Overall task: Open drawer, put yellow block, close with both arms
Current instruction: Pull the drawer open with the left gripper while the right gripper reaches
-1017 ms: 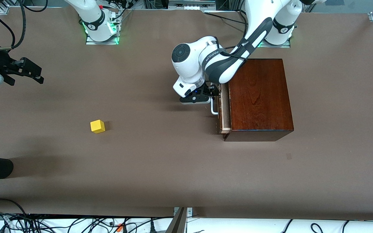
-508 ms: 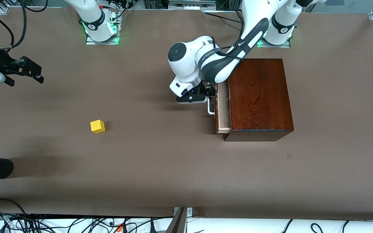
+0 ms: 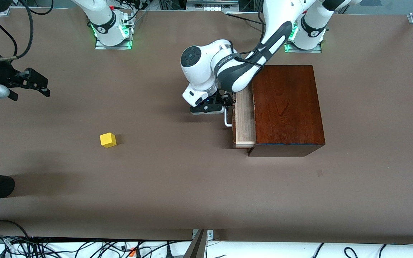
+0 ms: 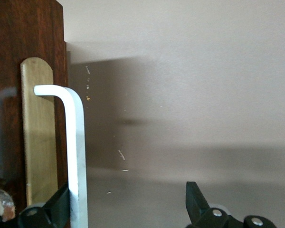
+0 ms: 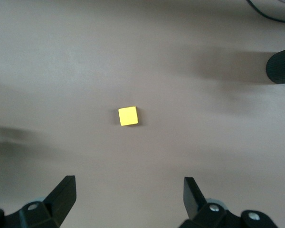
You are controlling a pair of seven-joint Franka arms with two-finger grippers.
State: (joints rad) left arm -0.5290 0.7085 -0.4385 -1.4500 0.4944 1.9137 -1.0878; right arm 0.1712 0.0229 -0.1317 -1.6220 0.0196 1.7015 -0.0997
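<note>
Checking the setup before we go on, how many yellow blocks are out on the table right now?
1. The yellow block lies on the bare table, toward the right arm's end, well apart from the drawer. Part of the drawer's inside is hidden.

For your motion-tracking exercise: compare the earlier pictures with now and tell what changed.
The left pincer, hooked on the white handle, has drawn the drawer farther out of the box. The right pincer drifted slightly. The yellow block stayed put.
</note>
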